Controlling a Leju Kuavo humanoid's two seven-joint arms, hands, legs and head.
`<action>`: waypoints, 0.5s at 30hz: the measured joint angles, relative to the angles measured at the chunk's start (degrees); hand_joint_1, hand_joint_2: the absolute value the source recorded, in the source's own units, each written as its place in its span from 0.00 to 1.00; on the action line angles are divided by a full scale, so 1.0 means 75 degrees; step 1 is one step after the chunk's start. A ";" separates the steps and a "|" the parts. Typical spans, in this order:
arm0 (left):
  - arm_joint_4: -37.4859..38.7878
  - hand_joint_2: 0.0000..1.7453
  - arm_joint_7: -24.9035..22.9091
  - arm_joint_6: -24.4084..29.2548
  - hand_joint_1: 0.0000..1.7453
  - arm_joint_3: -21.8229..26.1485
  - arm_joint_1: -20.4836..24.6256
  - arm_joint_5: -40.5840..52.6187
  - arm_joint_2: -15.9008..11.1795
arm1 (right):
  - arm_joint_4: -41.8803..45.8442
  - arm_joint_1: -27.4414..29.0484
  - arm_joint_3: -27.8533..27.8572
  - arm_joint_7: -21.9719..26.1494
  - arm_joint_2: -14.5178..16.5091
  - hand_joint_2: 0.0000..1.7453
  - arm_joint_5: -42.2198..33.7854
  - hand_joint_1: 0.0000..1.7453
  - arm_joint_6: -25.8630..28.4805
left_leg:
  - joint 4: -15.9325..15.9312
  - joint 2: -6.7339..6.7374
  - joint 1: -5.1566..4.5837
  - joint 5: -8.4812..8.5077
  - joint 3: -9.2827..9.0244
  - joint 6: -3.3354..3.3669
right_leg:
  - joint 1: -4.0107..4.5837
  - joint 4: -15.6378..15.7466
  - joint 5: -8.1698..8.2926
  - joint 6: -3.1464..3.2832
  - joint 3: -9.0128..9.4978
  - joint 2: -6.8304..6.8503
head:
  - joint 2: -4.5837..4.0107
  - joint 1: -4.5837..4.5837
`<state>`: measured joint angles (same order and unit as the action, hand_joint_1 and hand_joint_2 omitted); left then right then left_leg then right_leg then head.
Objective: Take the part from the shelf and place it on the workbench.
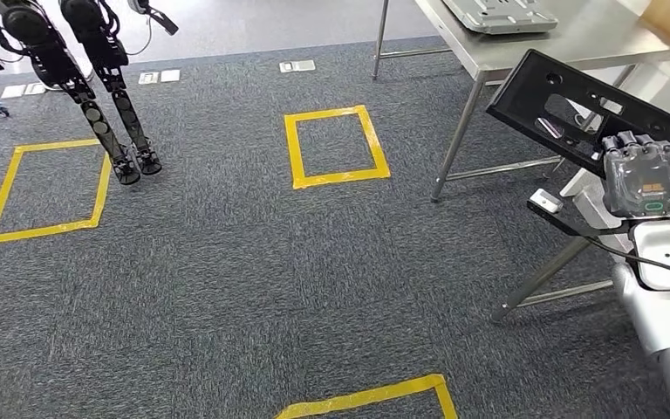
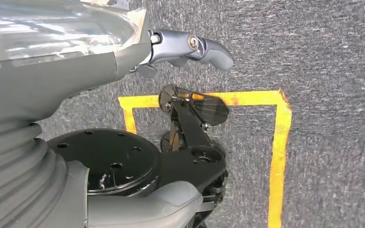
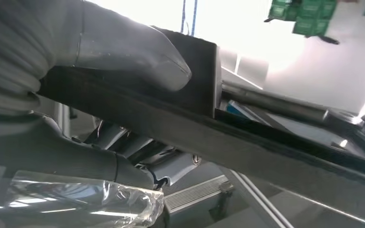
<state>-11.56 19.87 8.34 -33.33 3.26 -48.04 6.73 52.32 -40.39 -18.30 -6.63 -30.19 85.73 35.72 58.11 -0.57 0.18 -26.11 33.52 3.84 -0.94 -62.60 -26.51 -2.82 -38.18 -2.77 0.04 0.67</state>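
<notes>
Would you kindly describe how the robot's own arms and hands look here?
The right arm is glossy silver with a black cable along it; the right hand is grey, with a small green marking. The left hand has a ribbed grey cover, a thick grey thumb and clear plastic wrap.

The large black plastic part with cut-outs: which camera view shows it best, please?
The head view: the large black plastic part with cut-outs appears as a broad tilted panel held by the right hand beside the grey metal workbench. The right wrist view gives a close dark edge under the thumb. The left wrist view looks at carpet.
</notes>
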 joint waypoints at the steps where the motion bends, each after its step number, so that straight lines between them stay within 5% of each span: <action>1: -0.0001 1.00 0.0000 -0.0024 0.00 0.0000 -0.0005 -0.0001 -0.0007 | -0.0066 -0.0054 -0.0024 0.0018 0.0019 1.00 -0.0025 1.00 0.0004 | -0.0008 0.0082 -0.0010 0.0005 0.0003 0.0015 | 0.0007 -0.0486 -0.0206 0.0011 -0.0239 0.0172 | 0.0000 0.0015; 3: -0.0003 1.00 -0.0210 -0.0048 0.00 0.0002 0.0023 -0.0071 -0.0027 | -0.0265 -0.0169 -0.0094 0.0055 0.0082 1.00 -0.0108 1.00 0.0012 | -0.0007 0.0272 -0.0021 0.0003 0.0022 0.0017 | -0.0011 -0.1419 -0.0520 -0.0021 -0.0679 0.0272 | 0.0000 0.0033; 4: -0.0009 1.00 -0.0458 -0.0019 0.00 0.0008 0.0071 -0.0137 -0.0044 | -0.0408 -0.0250 -0.0143 0.0071 0.0119 1.00 -0.0155 1.00 0.0015 | -0.0006 0.0369 -0.0022 0.0002 0.0029 0.0015 | -0.0025 -0.1549 -0.0530 -0.0067 -0.0729 0.0287 | 0.0000 0.0033; 6: -0.0049 1.00 -0.1033 0.0091 0.00 0.0031 0.0235 -0.0277 -0.0085 | -0.0718 -0.0477 -0.0256 0.0074 0.0202 1.00 -0.0253 1.00 0.0026 | -0.0004 0.0556 -0.0022 -0.0004 0.0032 0.0000 | -0.0066 -0.0852 -0.0238 -0.0201 -0.0335 0.0422 | 0.0000 0.0034; 8: -0.0107 1.00 -0.1326 0.0162 0.00 0.0056 0.0415 -0.0351 -0.0129 | -0.0968 -0.0728 -0.0354 0.0070 0.0288 1.00 -0.0333 1.00 0.0034 | 0.0004 0.0712 -0.0057 -0.0027 0.0012 -0.0052 | -0.0054 0.0257 0.0108 -0.0260 0.0281 0.0819 | 0.0000 0.0041; 10: -0.0154 1.00 -0.1427 0.0170 0.00 0.0071 0.0556 -0.0385 -0.0175 | -0.1196 -0.0911 -0.0442 0.0049 0.0384 1.00 -0.0383 1.00 0.0047 | 0.0014 0.0867 -0.0111 -0.0064 -0.0033 -0.0131 | 0.0011 0.0694 0.0245 -0.0167 0.0516 0.1003 | 0.0000 0.0032; 12: -0.0197 1.00 -0.1462 0.0136 0.00 0.0076 0.0634 -0.0397 -0.0201 | -0.1420 -0.0998 -0.0514 0.0019 0.0450 1.00 -0.0410 1.00 0.0068 | 0.0020 0.1034 -0.0113 -0.0106 -0.0068 -0.0203 | 0.0017 0.0691 0.0284 -0.0044 0.0499 0.0811 | 0.0000 0.0013; 13: -0.0217 1.00 -0.1455 0.0110 0.00 0.0076 0.0653 -0.0400 -0.0209 | -0.1505 -0.1024 -0.0540 0.0009 0.0465 1.00 -0.0426 1.00 0.0079 | 0.0070 0.0993 -0.0089 -0.0161 -0.0055 -0.0245 | -0.0013 0.0693 0.0299 -0.0001 0.0496 0.0715 | 0.0000 0.0014; 15: -0.0241 1.00 -0.1402 0.0064 0.00 0.0076 0.0657 -0.0402 -0.0222 | -0.1628 -0.1090 -0.0587 0.0014 0.0495 1.00 -0.0487 1.00 0.0091 | 0.0575 0.0598 -0.0045 -0.0492 0.0159 -0.0319 | -0.0078 0.0703 0.0328 0.0143 0.0499 0.0527 | 0.0000 0.0006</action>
<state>-13.37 9.35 8.82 -32.76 8.18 -51.06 5.06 40.11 -48.57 -22.70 -6.53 -26.48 82.08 36.40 62.42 3.92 -0.16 -29.79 34.71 1.45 -1.53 -57.32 -24.05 -1.75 -34.43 1.18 0.04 0.72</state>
